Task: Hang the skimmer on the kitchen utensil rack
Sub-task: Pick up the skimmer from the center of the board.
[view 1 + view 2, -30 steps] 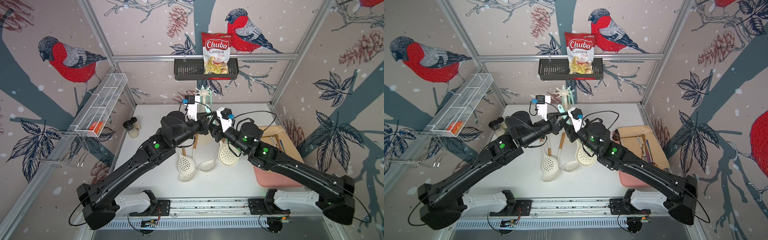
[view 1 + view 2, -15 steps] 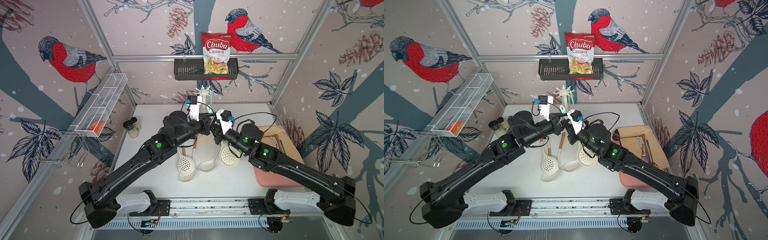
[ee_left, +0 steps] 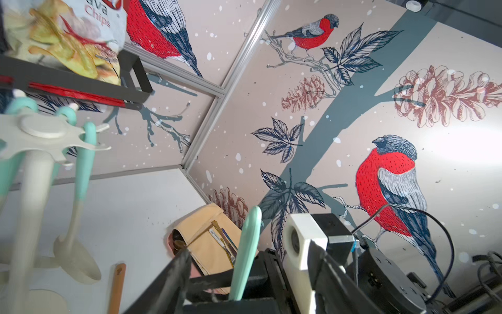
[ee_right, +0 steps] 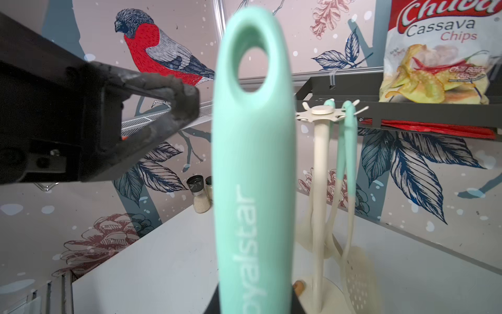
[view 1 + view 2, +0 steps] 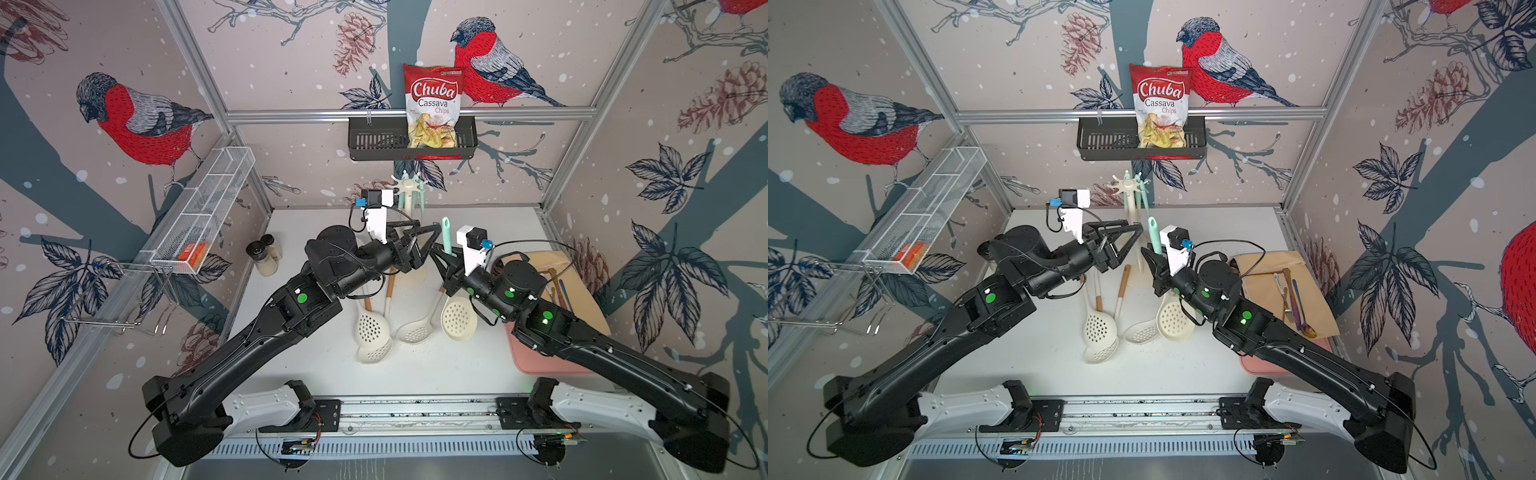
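While left gripper (image 3: 248,248) gapes, right gripper (image 5: 448,258) clamps skimmer (image 5: 446,232) handle

Mint-handled skimmer (image 5: 446,232) upright in right claw (image 5: 447,255); cream rack (image 5: 408,185) behind.

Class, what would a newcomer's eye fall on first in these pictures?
The big red wallpaper bullfinches, then the red chips bag in the black basket high at the back. At mid-table two black arms meet, the right claw holding a mint-handled skimmer handle up before the rack.
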